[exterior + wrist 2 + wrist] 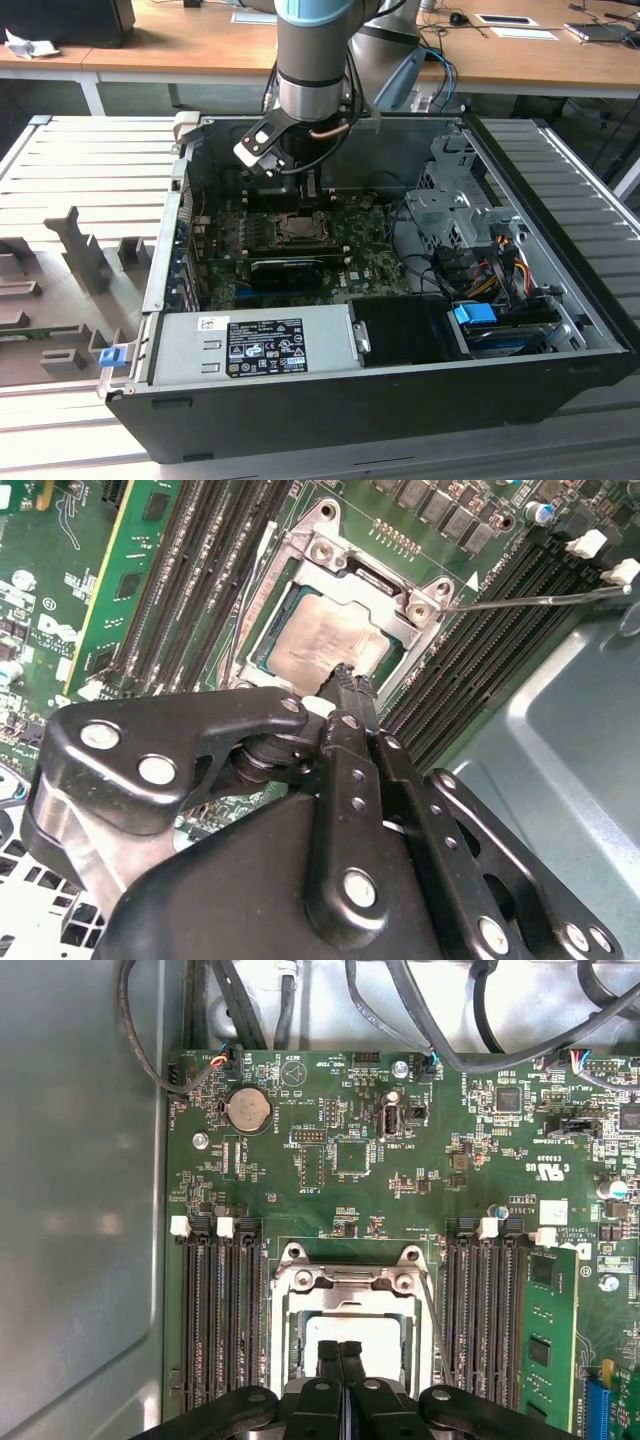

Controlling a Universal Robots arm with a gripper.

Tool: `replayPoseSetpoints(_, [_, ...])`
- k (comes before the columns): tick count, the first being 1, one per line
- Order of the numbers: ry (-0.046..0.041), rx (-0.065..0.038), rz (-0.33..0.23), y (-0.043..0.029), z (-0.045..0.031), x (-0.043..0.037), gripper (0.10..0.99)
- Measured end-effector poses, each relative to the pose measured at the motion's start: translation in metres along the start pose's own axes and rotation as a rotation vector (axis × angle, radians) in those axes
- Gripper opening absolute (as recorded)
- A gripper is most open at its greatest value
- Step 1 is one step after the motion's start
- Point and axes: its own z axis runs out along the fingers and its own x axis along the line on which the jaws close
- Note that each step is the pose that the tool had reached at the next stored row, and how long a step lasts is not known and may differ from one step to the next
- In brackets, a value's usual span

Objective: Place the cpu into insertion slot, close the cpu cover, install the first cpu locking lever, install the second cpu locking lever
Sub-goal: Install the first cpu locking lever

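Since its two fingers are pressed flat together with nothing between them, the gripper (347,680) looks set up as a single prodding tip rather than a pincher. That tip hangs right over one edge of the chip (320,648), which already lies in its socket (345,1280) with its grey top showing. Whether the tip touches metal I cannot tell. Around the chip sits the cover (398,652), which seems folded down flat, its window framing the chip. One thin wire lever (530,600) sticks out over the memory slots (480,655), so I judge it is not yet hooked down. The second wrist view gives that lever and the chip at a slant. The first wrist view faces the socket squarely and adds the green board (330,1160) with its coin battery (248,1108) and cables (500,1005). The exterior view gives the arm (312,60) reaching down into the open computer case (300,410).
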Motion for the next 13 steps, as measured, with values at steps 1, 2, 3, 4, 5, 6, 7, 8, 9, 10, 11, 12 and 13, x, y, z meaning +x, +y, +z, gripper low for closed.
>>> replayPoseSetpoints(1, [-0.0003,0.0,0.0,0.0,-0.0009,0.0,0.106])
replayPoseSetpoints(2, [0.0,0.0,0.0,0.0,-0.0015,0.0,0.106])
replayPoseSetpoints(3, [-0.0001,0.0,0.0,0.0001,-0.0021,0.0001,0.106])
replayPoseSetpoints(4, [0.0,0.0,0.0,0.0001,-0.0024,0.0001,0.106])
replayPoseSetpoints(5, [-0.0003,0.0,0.0,0.0001,-0.0038,0.0001,0.106])
replayPoseSetpoints(6, [-0.0004,0.0,0.0,0.0001,-0.0053,0.0001,0.106])
replayPoseSetpoints(7, [-0.0018,0.0,0.0,0.0002,-0.0078,0.0002,0.106])
replayPoseSetpoints(8, [-0.002,0.0,0.0,0.0002,-0.0089,0.0003,0.106])
replayPoseSetpoints(9, [-0.002,0.0,0.0,0.0002,-0.0102,0.0003,0.106])
replayPoseSetpoints(10, [-0.002,0.0,0.0,0.0002,-0.0112,0.0003,0.106])
replayPoseSetpoints(11, [-0.0022,0.0,0.0,0.0002,-0.0124,0.0004,0.106])
replayPoseSetpoints(12, [-0.0025,0.0,0.0,0.0003,-0.0138,0.0004,0.106])
replayPoseSetpoints(13, [-0.0032,0.0,0.0,0.0003,-0.0153,0.0004,0.106])
